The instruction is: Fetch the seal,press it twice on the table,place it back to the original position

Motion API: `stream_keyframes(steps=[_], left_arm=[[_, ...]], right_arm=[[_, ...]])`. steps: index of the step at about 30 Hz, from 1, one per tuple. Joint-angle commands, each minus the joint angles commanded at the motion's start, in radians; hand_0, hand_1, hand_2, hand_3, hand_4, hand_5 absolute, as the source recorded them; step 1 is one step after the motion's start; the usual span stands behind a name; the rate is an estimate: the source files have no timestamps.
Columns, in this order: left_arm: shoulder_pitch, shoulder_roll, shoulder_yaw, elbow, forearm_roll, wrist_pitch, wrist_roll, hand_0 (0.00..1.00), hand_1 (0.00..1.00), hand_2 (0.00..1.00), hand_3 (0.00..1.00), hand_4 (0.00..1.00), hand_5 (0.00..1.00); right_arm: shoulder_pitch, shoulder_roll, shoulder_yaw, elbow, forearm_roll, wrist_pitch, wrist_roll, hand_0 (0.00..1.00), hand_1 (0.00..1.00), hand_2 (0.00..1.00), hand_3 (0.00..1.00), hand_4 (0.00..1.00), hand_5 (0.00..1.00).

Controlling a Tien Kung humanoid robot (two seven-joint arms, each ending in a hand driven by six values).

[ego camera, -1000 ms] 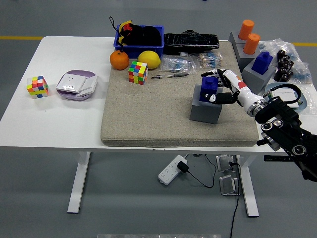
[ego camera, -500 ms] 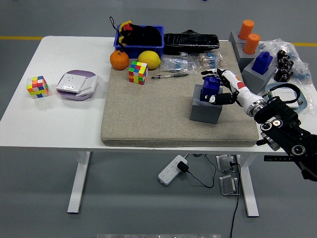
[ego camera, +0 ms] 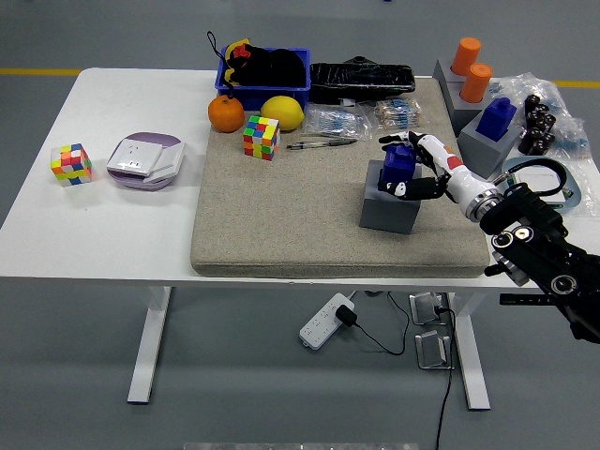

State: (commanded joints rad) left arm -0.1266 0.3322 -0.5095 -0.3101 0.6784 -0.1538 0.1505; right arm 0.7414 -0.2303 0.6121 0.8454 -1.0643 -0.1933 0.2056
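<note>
A blue seal [ego camera: 396, 165] sits at the top of a grey block holder [ego camera: 389, 206] on the beige mat [ego camera: 281, 216]. My right hand [ego camera: 417, 169] comes in from the right with its fingers curled around the seal. The seal is tilted in the holder. My left arm is out of view.
A second blue seal in a grey holder [ego camera: 494, 127] and two orange seals [ego camera: 472, 70] stand at the back right. A Rubik's cube [ego camera: 262, 137], pens [ego camera: 321, 142], a lemon [ego camera: 281, 112], an orange [ego camera: 226, 113] and a blue bin [ego camera: 263, 73] lie at the mat's far edge. A second cube [ego camera: 71, 163] and a purple-white box [ego camera: 145, 160] are at the left.
My right hand has opened a little further at the blue seal, which is still in the grey holder.
</note>
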Motion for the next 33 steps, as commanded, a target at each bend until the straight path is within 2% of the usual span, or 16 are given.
stream_keyframes(steps=[1,2,7,8,13,14,19,20,33], left_arm=[[0.000,0.000,0.001,0.000,0.000,0.000,0.000,0.821,0.798,0.766,0.814,0.763,0.296],[0.000,0.000,0.001,0.000,0.000,0.000,0.000,0.821,0.798,0.766,0.814,0.762,0.296],[0.002,0.002,0.003,0.000,0.000,-0.001,0.001,0.821,0.798,0.766,0.814,0.762,0.296],[0.002,0.002,0.003,-0.001,0.000,-0.001,0.001,0.821,0.798,0.766,0.814,0.762,0.296],[0.001,0.004,0.005,-0.001,0.000,-0.001,0.001,0.821,0.798,0.766,0.814,0.762,0.296],[0.001,0.005,0.005,-0.001,-0.001,-0.001,0.001,0.821,0.798,0.766,0.814,0.762,0.297],[0.003,0.006,0.006,-0.001,-0.001,-0.001,0.001,0.821,0.798,0.766,0.814,0.762,0.297],[0.003,0.006,0.007,0.000,-0.001,-0.001,0.001,0.821,0.797,0.766,0.814,0.762,0.298],[0.008,0.006,0.002,0.000,0.001,0.000,0.000,0.821,0.797,0.766,0.814,0.761,0.297]], right_arm=[[0.000,0.000,-0.001,0.001,-0.002,-0.005,0.001,0.815,0.834,0.825,0.848,0.894,0.002],[0.000,0.000,-0.001,0.001,-0.004,-0.008,0.002,0.901,0.916,0.884,0.914,0.998,0.002],[0.001,0.000,-0.003,0.002,-0.011,-0.015,-0.001,0.901,0.916,0.884,0.914,0.998,0.002],[0.001,0.000,-0.003,0.002,-0.012,-0.016,-0.002,0.962,0.948,0.928,0.953,0.998,0.072],[0.002,-0.002,0.000,0.006,-0.022,-0.015,-0.005,0.962,0.948,0.928,0.953,0.998,0.072],[0.002,-0.004,0.002,0.008,-0.024,-0.017,-0.004,0.998,0.977,0.957,0.987,0.998,0.165],[-0.003,-0.013,0.022,0.022,-0.030,-0.021,-0.005,0.998,0.977,0.957,0.987,0.998,0.165],[-0.005,-0.015,0.027,0.024,-0.033,-0.021,-0.008,0.998,0.998,0.980,0.998,0.998,0.297],[-0.040,-0.061,0.122,0.080,-0.111,0.022,-0.071,0.998,0.998,0.998,0.998,0.998,0.329]])
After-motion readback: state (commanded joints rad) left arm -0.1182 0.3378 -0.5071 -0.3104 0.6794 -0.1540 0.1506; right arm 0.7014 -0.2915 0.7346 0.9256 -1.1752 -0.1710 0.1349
